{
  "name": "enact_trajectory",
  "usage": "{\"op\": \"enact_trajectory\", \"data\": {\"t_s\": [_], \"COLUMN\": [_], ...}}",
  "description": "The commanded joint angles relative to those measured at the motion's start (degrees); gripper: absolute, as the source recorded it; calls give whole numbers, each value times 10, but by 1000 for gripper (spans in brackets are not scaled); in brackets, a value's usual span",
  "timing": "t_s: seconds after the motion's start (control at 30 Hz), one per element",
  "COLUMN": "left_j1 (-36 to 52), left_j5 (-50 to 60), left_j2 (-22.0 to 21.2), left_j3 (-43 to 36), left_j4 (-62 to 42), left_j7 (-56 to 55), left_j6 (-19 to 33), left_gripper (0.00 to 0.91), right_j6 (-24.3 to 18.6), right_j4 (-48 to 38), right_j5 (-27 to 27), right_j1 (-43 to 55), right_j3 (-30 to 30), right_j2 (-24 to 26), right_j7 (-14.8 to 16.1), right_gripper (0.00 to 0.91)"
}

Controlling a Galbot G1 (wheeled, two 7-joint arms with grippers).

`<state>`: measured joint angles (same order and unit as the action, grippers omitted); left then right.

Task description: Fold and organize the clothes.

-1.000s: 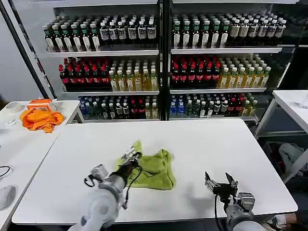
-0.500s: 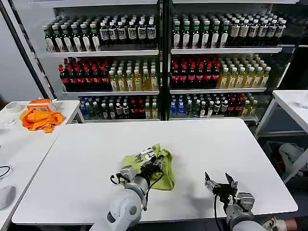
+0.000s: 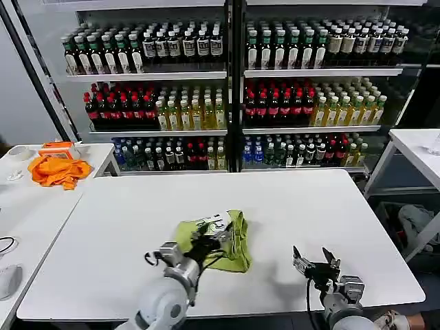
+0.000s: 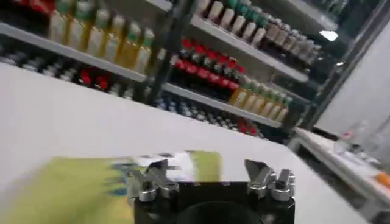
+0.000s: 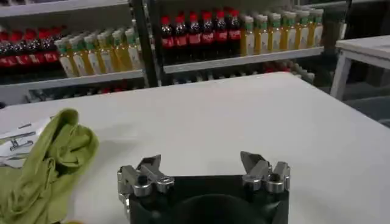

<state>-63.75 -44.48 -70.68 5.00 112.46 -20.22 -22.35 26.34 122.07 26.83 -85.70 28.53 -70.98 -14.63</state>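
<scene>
The lime yellow-green cotton T-shirt (image 3: 218, 239) lies bunched in a loose heap near the middle of the white rectangular counter (image 3: 295, 199), toward its front half, with a small white printed patch showing on its upper surface. The left gripper (image 3: 214, 238) reaches over the shirt from the robot's side, its dark fingers hovering above the crumpled fabric; in the left wrist view the left gripper (image 4: 210, 173) has its two metal fingers spread wide apart, with the blurred green cloth (image 4: 73, 189) beneath and beyond them and nothing clamped between them. The right gripper (image 3: 315, 261) sits low near the counter's front edge, well apart from the shirt on the robot's right, its fingers also spread wide and empty. From the right wrist view the right gripper (image 5: 204, 170) faces bare counter, with the shirt (image 5: 52, 161) off to one side
</scene>
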Motion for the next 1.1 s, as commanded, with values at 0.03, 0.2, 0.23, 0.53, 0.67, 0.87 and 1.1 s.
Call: {"op": "enact_trajectory", "data": {"t_s": [0.03,0.2,0.23,0.53,0.67,0.87,1.1], "left_j1": [-24,-21,-20,-8,-2,-2,-9], "left_j5": [37,25,14,-81,-112,-197,-236], "left_j2": [85,70,65,30,24,19,11], "left_j3": [121,108,104,83,83,95,105], "left_j4": [-42,-76,-78,-99,-114,-111,-105], "left_j7": [-26,-30,-29,-23,-22,-17,-8], "left_j6": [-3,-28,-36,-93,-99,-97,-91], "left_gripper": [907,907,907,907,907,373,131], "right_j6": [-1,0,0,0,0,1,2], "right_j4": [-2,-1,-1,6,6,4,2], "right_j5": [-2,-3,-3,-1,-1,0,0], "right_j1": [2,1,1,-8,-8,-4,-2], "right_j3": [-4,-3,-2,8,9,8,8], "right_j2": [-4,-4,-4,0,0,-1,-2], "right_j7": [0,0,-1,-1,-1,-1,-2], "right_gripper": [907,907,907,907,907,907,907]}}
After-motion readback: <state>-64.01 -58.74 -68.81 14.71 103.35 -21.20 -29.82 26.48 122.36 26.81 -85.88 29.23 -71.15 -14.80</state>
